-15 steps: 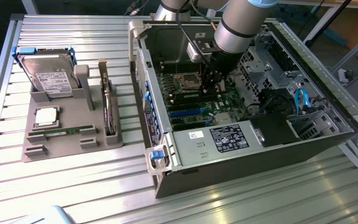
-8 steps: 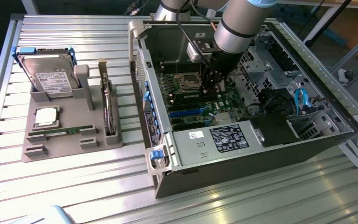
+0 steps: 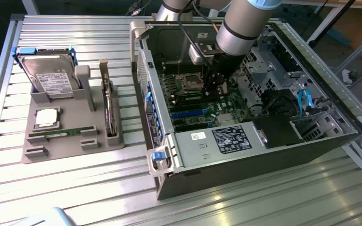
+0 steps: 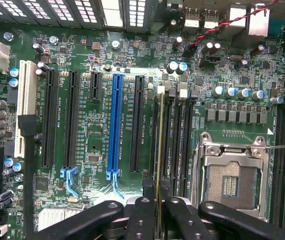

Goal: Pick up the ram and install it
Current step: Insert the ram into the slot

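Green motherboard (image 4: 97,165) with one blue slot (image 4: 116,125), one white slot (image 4: 25,85), others black. Black gripper (image 4: 157,204); ram (image 4: 158,150) olive-gold edge-on. Grey tray (image 3: 64,147) on ribbed silver worktop (image 3: 74,188).

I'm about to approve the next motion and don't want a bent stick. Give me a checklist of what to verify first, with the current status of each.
1. The tool grips the ram: ok, fingers closed on both sides of the stick.
2. Ram parallel to the memory slots: ok, its edge runs along them.
3. Ram over the right slot, or already seated: cannot tell, height above the board does not read.
4. Slot latches open: cannot tell.
5. Second stick out of the way: ok, it lies in the grey tray outside the case.
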Controlling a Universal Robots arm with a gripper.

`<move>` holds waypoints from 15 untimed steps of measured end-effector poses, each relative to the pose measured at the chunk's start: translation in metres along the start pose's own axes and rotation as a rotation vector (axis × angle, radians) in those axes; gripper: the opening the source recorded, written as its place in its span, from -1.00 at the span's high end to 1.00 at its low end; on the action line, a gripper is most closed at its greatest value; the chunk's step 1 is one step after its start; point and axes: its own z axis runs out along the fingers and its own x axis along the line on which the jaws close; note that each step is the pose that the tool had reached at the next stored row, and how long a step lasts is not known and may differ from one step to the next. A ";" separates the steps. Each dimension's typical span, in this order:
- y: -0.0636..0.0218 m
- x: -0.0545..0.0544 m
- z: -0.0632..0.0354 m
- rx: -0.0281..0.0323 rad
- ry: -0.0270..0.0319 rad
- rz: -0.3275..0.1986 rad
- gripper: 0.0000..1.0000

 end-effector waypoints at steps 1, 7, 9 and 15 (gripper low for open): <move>-0.0001 0.000 0.0005 0.0003 -0.0005 0.000 0.72; 0.0000 0.000 0.0006 0.0001 -0.0003 0.001 0.72; -0.0009 0.000 0.0006 0.0000 -0.0002 0.001 0.72; -0.0042 0.001 0.0005 0.0001 -0.0003 0.001 0.72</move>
